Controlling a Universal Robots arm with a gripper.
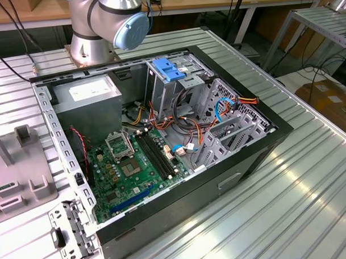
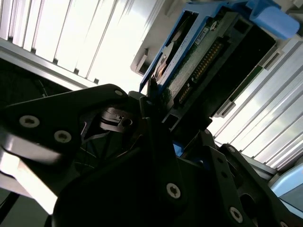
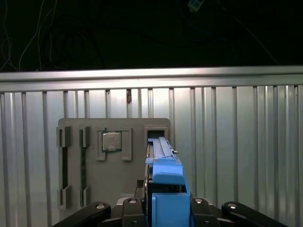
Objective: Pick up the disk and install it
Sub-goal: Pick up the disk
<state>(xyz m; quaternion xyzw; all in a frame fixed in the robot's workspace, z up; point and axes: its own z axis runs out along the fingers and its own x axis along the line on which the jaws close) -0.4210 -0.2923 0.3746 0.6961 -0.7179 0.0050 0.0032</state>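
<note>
First wrist view: pincer [image 3: 164, 204] clamped on disk [image 3: 163, 158], over grey tray [image 3: 94, 189] holding chip [image 3: 111, 141].

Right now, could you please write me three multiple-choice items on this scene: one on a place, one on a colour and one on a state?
1. Where is the disk?
A. lying on the floor
B. held at the gripper, with the grey tray behind it
C. inside a drive cage

2. What colour are the disk's rails?
A. red
B. yellow
C. blue

3. In what state is the computer case?
A. open, its inside exposed
B. closed with a side panel
C. packed in a box

Answers:
1 B: the first wrist view shows the disk upright at the gripper, with the tray beyond it.
2 C: the rails show blue in both wrist views.
3 A: the exterior view shows the green motherboard and cables uncovered.
</note>
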